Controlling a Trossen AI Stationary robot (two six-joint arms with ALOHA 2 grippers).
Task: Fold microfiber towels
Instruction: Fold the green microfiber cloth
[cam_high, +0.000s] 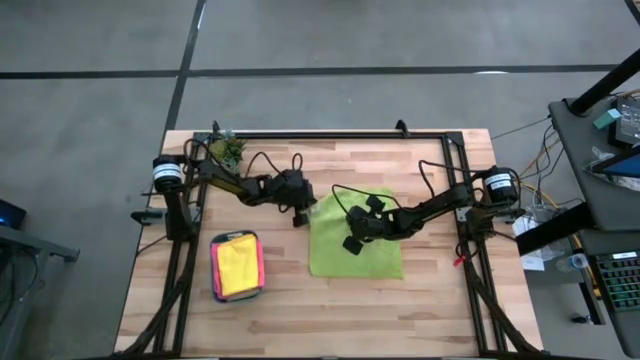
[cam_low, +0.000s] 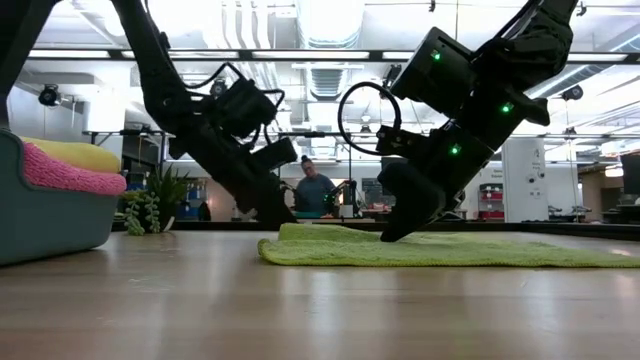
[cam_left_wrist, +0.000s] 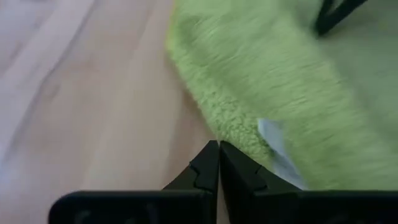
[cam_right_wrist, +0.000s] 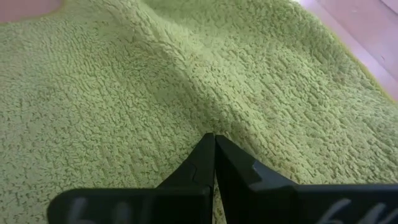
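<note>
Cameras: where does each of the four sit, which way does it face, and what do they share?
High view: overhead, straight down on the wooden table; both arms show.
Low view: at tabletop height, level across toward the room; both arms descend to the lime green fluffy microfiber towel.
Left wrist view: on the left arm, past the shut left hand at that towel's edge.
Right wrist view: on the right arm, past the shut right hand over the towel's pile.
All four share the lime towel.
</note>
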